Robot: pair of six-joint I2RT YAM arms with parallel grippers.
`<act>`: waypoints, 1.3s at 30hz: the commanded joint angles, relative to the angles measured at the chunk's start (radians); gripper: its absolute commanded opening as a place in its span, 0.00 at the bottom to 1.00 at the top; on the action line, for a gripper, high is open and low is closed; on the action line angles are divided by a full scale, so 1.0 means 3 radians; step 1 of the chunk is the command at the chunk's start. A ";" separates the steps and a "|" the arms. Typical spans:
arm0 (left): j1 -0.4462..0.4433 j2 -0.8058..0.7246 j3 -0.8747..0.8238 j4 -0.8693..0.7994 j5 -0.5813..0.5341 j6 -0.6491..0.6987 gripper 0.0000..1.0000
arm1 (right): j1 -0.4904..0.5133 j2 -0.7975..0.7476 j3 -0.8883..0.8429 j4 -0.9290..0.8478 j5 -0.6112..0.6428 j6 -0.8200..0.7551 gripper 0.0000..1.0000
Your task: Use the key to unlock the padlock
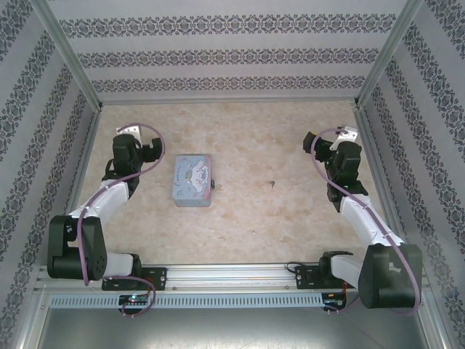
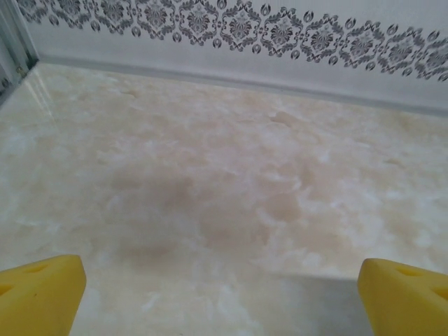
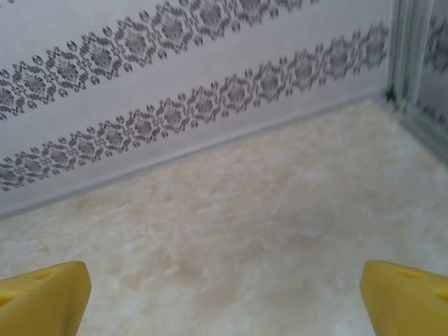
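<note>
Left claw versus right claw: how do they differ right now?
The left claw sits near the pale blue rectangular cartoon-printed tin; the right claw is far from it, by the right wall. The left claw's view has a metal frame post at its left edge, the right claw's has one at its right. Both are open, holding nothing.

Tiny padlock [image 1: 215, 182] lies just right of the tin [image 1: 190, 180], key [image 1: 272, 183] farther right.

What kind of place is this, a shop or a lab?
Probably a robot test booth: patterned walls on metal frame posts enclose a marble-look table, with a left arm and right arm bolted to a rail at its near edge.
</note>
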 commanded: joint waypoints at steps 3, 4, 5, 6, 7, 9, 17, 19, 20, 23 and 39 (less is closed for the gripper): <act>0.0041 0.0136 0.0462 -0.1113 0.0716 -0.0824 1.00 | -0.0060 0.0160 0.0002 -0.0281 -0.1052 0.0672 0.95; 0.0036 0.0217 0.0504 -0.1138 0.0853 -0.0939 1.00 | -0.0028 0.0210 0.0032 -0.0321 -0.1194 0.0746 0.91; 0.0032 0.0295 0.0542 -0.1152 0.0984 -0.1049 1.00 | 0.0020 0.0272 0.0109 -0.0468 -0.1299 0.0798 0.86; 0.0018 0.0362 0.0570 -0.1142 0.1078 -0.1128 1.00 | 0.0077 0.0326 0.0200 -0.0670 -0.1347 0.0810 0.84; -0.0010 0.0442 0.0593 -0.1124 0.1172 -0.1201 1.00 | 0.0153 0.0394 0.0294 -0.0884 -0.1409 0.0808 0.83; -0.0094 0.0571 0.0651 -0.1105 0.1262 -0.1275 1.00 | 0.0347 0.0453 0.0337 -0.1038 -0.1440 0.0842 0.81; -0.0691 0.1068 0.1020 -0.1122 0.1274 -0.1406 1.00 | 0.1145 0.0240 0.0019 -0.1002 -0.1128 0.1185 0.82; -0.0923 0.1201 0.1175 -0.1065 0.1284 -0.1451 1.00 | 0.1377 0.0232 -0.0063 -0.0989 -0.0995 0.1256 0.82; -0.1043 0.1273 0.1274 -0.1041 0.1283 -0.1475 1.00 | 0.1472 0.0240 -0.0091 -0.0975 -0.0947 0.1283 0.82; -0.1307 0.1457 0.1614 -0.1070 0.1292 -0.1500 1.00 | 0.1802 0.0318 -0.0174 -0.0896 -0.0786 0.1393 0.82; -0.1379 0.0075 0.0780 -0.1626 0.0301 -0.1829 1.00 | 0.2043 0.0387 0.0110 -0.1169 -0.0525 0.1219 0.85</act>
